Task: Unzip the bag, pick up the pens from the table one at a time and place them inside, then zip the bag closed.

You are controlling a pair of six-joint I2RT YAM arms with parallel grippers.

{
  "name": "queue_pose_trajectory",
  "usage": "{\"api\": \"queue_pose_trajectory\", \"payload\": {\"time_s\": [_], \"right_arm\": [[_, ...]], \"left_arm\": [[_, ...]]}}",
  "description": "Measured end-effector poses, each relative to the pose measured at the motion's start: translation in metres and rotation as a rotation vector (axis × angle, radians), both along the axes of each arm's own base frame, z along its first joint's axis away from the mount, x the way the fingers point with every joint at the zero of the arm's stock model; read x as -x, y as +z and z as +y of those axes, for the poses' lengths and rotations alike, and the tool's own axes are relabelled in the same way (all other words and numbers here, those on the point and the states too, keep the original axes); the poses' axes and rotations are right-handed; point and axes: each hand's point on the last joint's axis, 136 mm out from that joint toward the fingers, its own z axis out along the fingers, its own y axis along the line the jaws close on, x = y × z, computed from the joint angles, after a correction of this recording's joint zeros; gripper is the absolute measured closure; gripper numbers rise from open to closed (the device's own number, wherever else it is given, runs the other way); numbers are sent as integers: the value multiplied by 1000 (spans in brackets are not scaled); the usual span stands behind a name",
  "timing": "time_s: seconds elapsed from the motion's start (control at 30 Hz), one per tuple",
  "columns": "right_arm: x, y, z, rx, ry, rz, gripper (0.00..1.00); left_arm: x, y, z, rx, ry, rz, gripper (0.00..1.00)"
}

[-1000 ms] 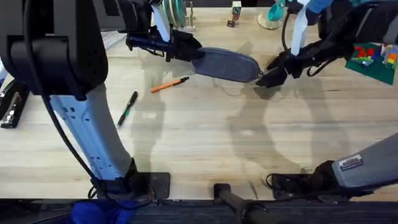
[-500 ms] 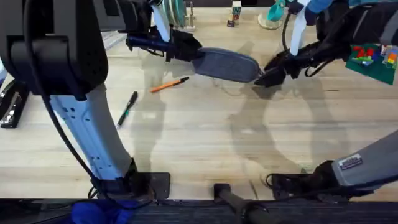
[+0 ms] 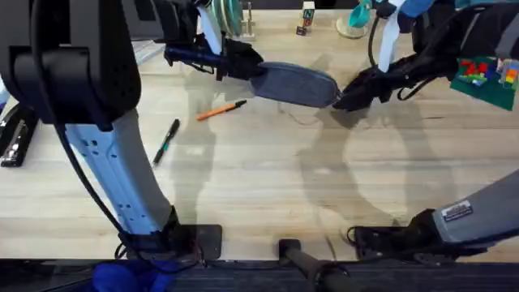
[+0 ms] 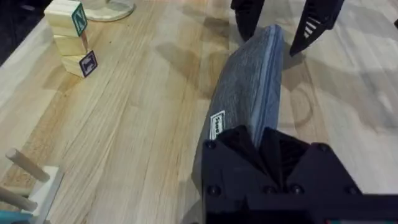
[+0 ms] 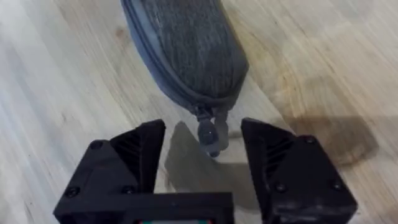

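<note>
Pens are seen first on the pale, grained table (image 3: 268, 178): the black pen (image 3: 166, 140) lies leftmost, the orange pen (image 3: 220, 110) nearer the bag (image 3: 293, 83). The left gripper (image 3: 243, 66) is clamped on the near end of the grey-blue woven bag, apparently on a fabric fold. At the far end, the right gripper (image 5: 203, 152) is closing, its fingers either side of the small metal pull tab (image 5: 209, 132). The tab should be pinched squarely, then drawn along the zipper while the bag is kept taut.
</note>
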Motion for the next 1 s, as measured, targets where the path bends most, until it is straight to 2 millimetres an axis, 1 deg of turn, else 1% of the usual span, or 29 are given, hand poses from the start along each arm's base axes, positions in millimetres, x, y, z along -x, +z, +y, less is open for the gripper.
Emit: {"api": "queue_pose_trajectory", "payload": {"time_s": [0.07,0.13,0.17,0.53,0.7,0.83,1.0], "right_arm": [[0,0,0,0,0,0,306],[0,0,0,0,2,-1,418],[0,0,0,0,2,-1,447],[0,0,0,1,2,-2,610],[0,0,0,0,3,-2,670],[0,0,0,1,2,-2,693],[0,0,0,0,2,-2,766]], "left_arm": [[0,0,0,0,0,0,960],[0,0,0,0,0,0,960],[0,0,0,0,0,0,960],[0,0,0,0,0,0,960],[0,0,0,0,0,0,960],[0,0,0,0,0,0,960],[0,0,0,0,0,-1,960]]}}
